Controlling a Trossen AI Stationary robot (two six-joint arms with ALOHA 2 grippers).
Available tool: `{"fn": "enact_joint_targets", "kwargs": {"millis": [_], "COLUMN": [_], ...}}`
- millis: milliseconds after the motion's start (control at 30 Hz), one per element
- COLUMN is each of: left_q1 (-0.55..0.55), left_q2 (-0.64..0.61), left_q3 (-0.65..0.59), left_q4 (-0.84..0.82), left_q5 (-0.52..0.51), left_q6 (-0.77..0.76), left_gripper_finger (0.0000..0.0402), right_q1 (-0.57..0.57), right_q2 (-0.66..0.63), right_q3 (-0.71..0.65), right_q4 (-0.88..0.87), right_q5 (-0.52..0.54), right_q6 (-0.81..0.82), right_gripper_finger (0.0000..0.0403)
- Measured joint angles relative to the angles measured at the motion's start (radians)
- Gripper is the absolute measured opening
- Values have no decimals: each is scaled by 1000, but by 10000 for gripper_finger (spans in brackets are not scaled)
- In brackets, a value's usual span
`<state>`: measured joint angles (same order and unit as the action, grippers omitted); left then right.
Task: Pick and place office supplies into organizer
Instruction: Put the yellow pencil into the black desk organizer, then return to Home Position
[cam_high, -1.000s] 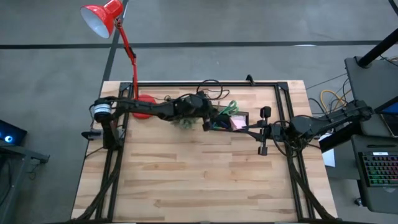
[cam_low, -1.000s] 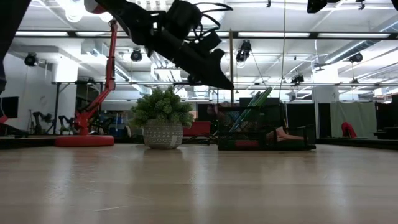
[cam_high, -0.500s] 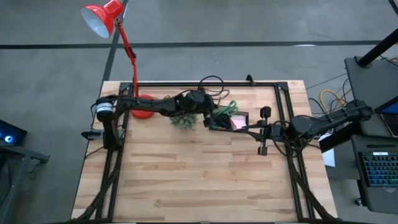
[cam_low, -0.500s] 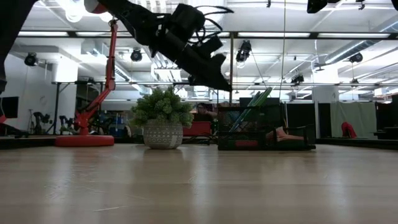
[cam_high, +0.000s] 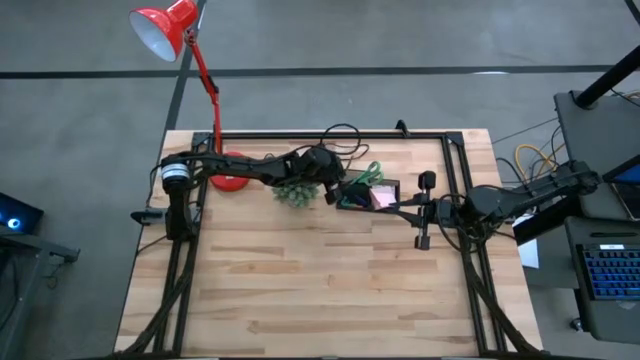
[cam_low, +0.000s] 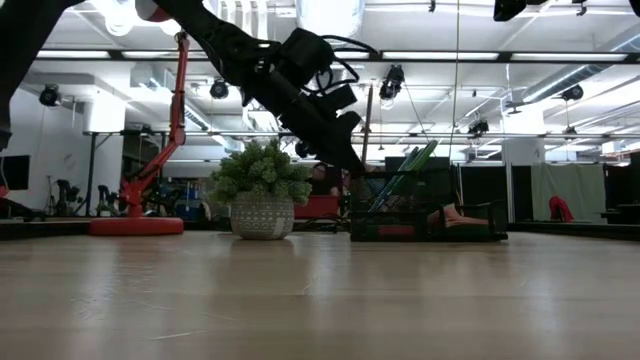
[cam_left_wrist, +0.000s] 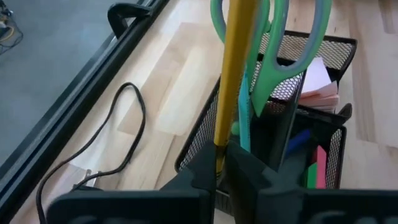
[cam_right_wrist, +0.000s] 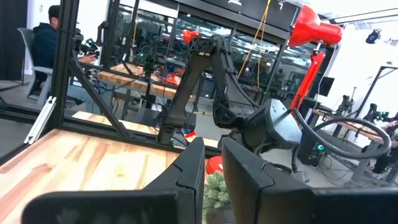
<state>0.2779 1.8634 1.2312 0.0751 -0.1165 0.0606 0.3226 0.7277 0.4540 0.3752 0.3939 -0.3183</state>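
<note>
The organizer (cam_high: 368, 194), a black wire-mesh box with stepped compartments, stands toward the far edge of the surface (cam_high: 320, 280), roughly midway between its left and right edges and just right of the round green plant (cam_high: 297, 191). Green-handled scissors (cam_left_wrist: 273, 43) stand upright in its tall compartment, a pink sticky-note pad (cam_left_wrist: 318, 84) lies in a lower one, and small blue, pink and green pieces sit in the lowest. A thin yellow pencil (cam_left_wrist: 230, 74) is pinched between the closed fingers (cam_left_wrist: 202, 174) of the left gripper (cam_high: 338, 192), its shaft rising alongside the scissors at the organizer's mesh rim. The left arm stretches from its base at the left edge along the far side, passing over the plant, with the gripper tilted downward toward the organizer's left end, as the low view shows (cam_low: 352, 165). The right gripper (cam_high: 405, 208) waits just right of the organizer, its arm reaching in from the right edge; its dark fingers (cam_right_wrist: 193, 168) stand slightly apart and hold nothing. A red desk lamp (cam_high: 165, 30) has its round base (cam_high: 232, 170) near the far left corner, and a loose black cable (cam_left_wrist: 118, 137) lies by the far edge. The whole near half of the pale wood-plank surface lies open.
</note>
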Motion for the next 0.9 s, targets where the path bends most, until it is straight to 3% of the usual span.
{"fn": "enact_joint_targets", "kwargs": {"millis": [500, 633, 900], "left_q1": [-1, -13, -18], "left_q2": [-2, -30, -68], "left_q3": [0, 16, 84], "left_q4": [-4, 2, -21], "left_q5": [33, 81, 83], "left_q6": [-4, -4, -2], "left_gripper_finger": [154, 169, 172], "right_q1": [0, 0, 0], "right_q2": [0, 0, 0], "right_q3": [0, 0, 0], "right_q4": [0, -1, -1], "right_q5": [0, 0, 0], "right_q6": [0, -1, -4], "right_gripper_finger": [47, 47, 47]}}
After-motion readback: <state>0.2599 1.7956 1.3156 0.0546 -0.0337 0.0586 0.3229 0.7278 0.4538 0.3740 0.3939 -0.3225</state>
